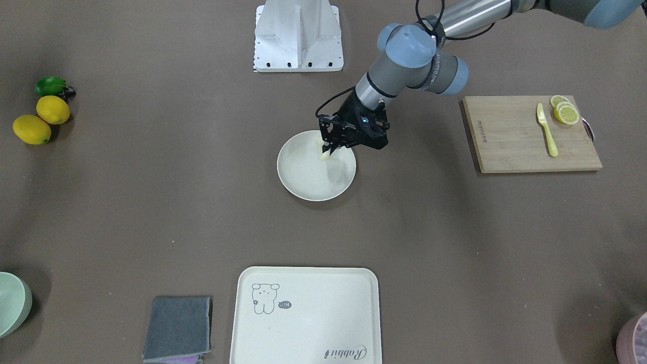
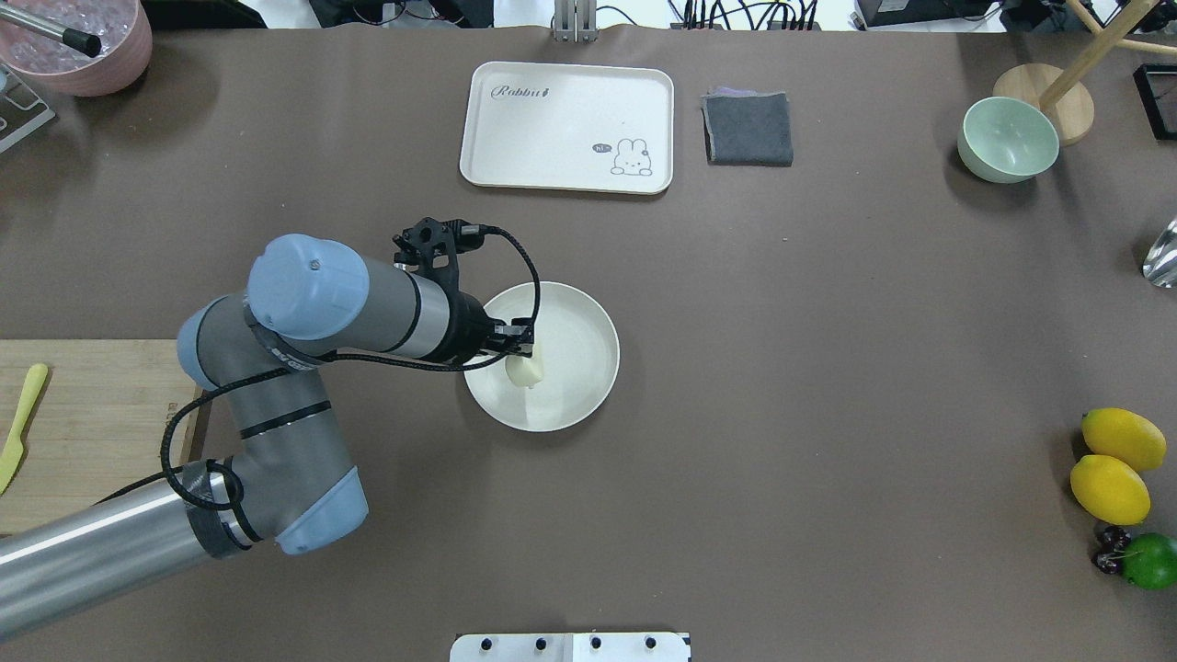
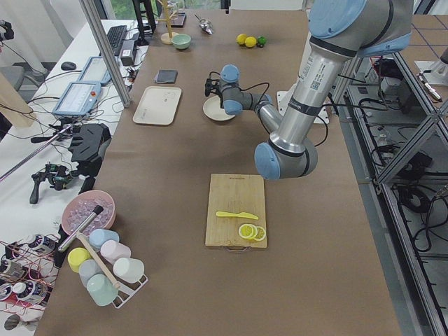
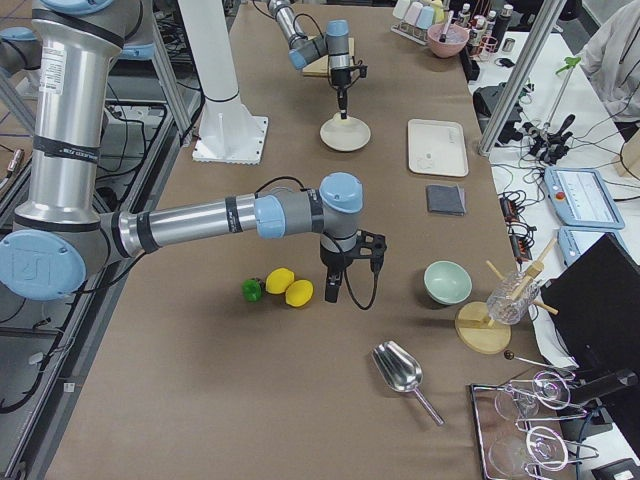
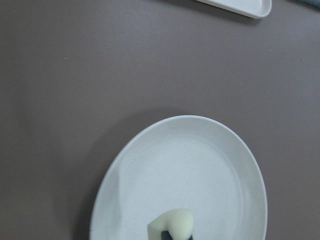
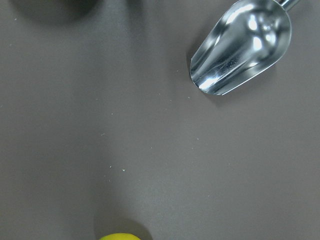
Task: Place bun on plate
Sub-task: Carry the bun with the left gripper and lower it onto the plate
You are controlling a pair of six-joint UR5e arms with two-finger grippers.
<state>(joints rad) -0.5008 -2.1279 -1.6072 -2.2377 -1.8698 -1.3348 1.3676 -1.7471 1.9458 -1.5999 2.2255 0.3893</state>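
Seen from overhead, the left gripper reaches over the plate from the plate's left side. The bun sits between its fingertips, over the inside of the plate, a little on the arm's side of the middle.

In my judgement two things could go wrong. The bun looks soft, so it may stick to one finger when the jaws open and be pulled off the plate as the arm leaves. Or, if it is let go while not resting on the plate, it may roll toward the rim. In the front-facing view its shadow falls apart from it on the plate, so I think it hangs just above, but I cannot tell this surely.

The fingers stand only narrowly apart, pressed on the bun from both sides, and touch nothing else.

Far to the right of the plate, the right gripper hangs beside two lemons. Its fingers are open.
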